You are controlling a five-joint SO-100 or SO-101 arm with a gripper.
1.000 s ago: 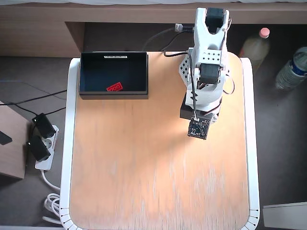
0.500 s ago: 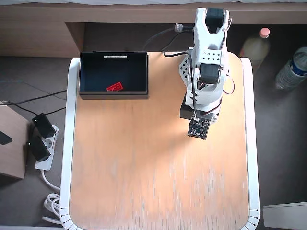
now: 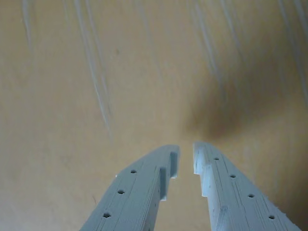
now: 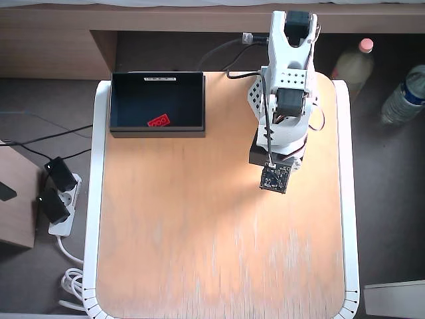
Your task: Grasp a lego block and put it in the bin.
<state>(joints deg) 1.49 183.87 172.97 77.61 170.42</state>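
My pincer (image 3: 185,154) is nearly pressed together, seemingly empty, over bare table (image 4: 199,232); the lego block (image 4: 158,121) lies in the bin (image 4: 157,132), job done.

overhead view looks straight down; wrist view hugs the shared table (image 4: 199,232).

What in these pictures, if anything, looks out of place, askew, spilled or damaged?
Little stands out. The brick lies askew inside the bin, near its front wall. The table shows pale streaks of wear. The tool is empty, its jaws nearly shut above bare wood.
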